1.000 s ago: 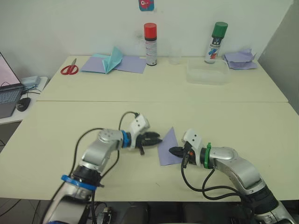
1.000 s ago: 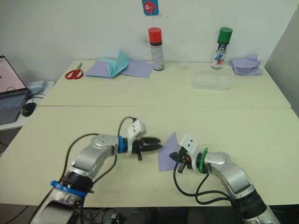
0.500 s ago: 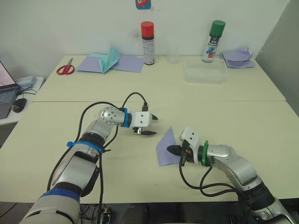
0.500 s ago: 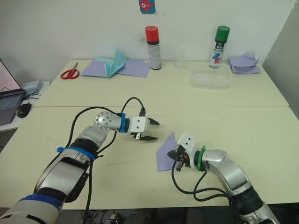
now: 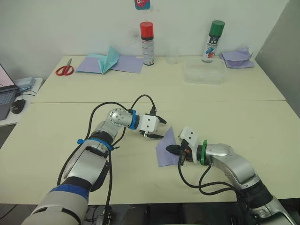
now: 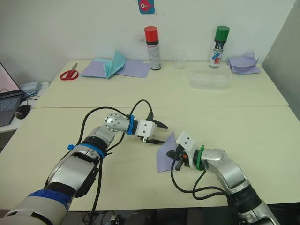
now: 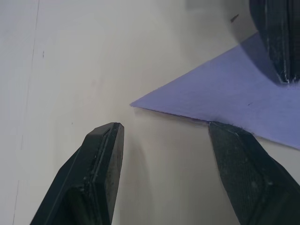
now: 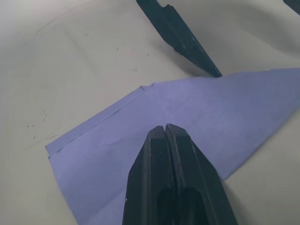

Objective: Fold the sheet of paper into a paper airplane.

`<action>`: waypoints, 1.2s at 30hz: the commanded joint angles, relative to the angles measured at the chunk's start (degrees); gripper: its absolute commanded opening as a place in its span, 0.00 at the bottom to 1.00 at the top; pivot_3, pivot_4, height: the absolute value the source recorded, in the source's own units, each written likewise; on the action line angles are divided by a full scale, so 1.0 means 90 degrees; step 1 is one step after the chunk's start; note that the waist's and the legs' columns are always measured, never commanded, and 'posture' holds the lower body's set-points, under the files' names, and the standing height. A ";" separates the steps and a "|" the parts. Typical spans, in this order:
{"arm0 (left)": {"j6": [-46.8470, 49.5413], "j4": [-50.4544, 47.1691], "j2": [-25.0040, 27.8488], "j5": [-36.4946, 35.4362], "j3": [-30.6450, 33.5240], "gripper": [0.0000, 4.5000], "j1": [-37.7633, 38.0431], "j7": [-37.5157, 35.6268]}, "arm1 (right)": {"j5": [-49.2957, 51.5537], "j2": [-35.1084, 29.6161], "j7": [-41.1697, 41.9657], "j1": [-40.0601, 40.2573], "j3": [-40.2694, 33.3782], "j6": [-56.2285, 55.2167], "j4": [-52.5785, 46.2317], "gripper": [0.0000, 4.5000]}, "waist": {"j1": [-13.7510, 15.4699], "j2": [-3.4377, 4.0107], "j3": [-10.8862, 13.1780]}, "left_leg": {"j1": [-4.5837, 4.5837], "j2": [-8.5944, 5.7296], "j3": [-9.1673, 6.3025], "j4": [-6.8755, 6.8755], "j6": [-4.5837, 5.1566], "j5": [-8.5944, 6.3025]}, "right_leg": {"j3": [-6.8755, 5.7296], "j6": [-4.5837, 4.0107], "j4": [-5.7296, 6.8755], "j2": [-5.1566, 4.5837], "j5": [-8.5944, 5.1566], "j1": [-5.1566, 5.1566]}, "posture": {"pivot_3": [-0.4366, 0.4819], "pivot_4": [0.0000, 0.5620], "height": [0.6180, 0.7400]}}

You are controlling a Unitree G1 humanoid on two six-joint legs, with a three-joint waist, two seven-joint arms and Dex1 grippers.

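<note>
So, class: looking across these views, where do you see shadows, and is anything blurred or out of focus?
Left wrist view: the left gripper fingers cast soft shadows on the table; the right gripper's tip darkens the sheet of paper. Right wrist view: the shut right gripper looks soft close up, while the paper stays crisp. Left eye view: even light, faint shadows under the arms.

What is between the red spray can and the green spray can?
In the left eye view, a small clear cup stands between the red spray can and the green spray can, against the wall.
</note>
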 commanded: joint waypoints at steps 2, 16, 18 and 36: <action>-0.0490 -0.0070 -0.0108 -0.0213 0.0067 0.72 -0.0037 -0.0586 | -0.0178 -0.0050 0.0004 0.0003 0.0088 0.0101 0.0311 0.00 | -0.0022 0.0000 0.0000 | 0.0000 0.0000 -0.0001 0.0000 0.0000 0.0000 | -0.0001 -0.0001 0.0000 0.0000 0.0001 0.0000 | 0.48 0.27 1.00; -0.1625 0.0253 0.0058 0.1028 -0.0461 0.10 -0.0260 0.0505 | -0.0128 0.0039 0.0041 -0.0076 0.0011 0.0178 0.0358 0.00 | -0.0073 -0.0001 -0.0001 | 0.0005 0.0000 0.0000 0.0001 0.0001 0.0000 | 0.0000 0.0001 0.0005 0.0001 0.0000 0.0003 | 0.48 0.27 1.00; -0.1674 0.0313 0.0058 0.1123 -0.0487 0.01 -0.0293 0.0652 | -0.0124 0.0037 0.0045 -0.0077 0.0005 0.0182 0.0364 0.00 | -0.0074 -0.0001 -0.0001 | 0.0006 -0.0001 0.0000 0.0001 0.0001 0.0000 | 0.0001 0.0000 0.0007 0.0001 0.0000 0.0003 | 0.48 0.27 1.00; 0.0129 0.0434 0.0056 -0.0169 0.0527 0.01 0.0106 -0.0496 | 0.0178 0.0214 0.0110 -0.0187 -0.0268 0.0145 0.0153 0.00 | -0.0104 0.0000 0.0000 | 0.0004 0.0001 0.0001 0.0006 0.0002 0.0001 | -0.0003 -0.0003 0.0019 0.0002 0.0002 -0.0008 | 0.48 0.27 1.00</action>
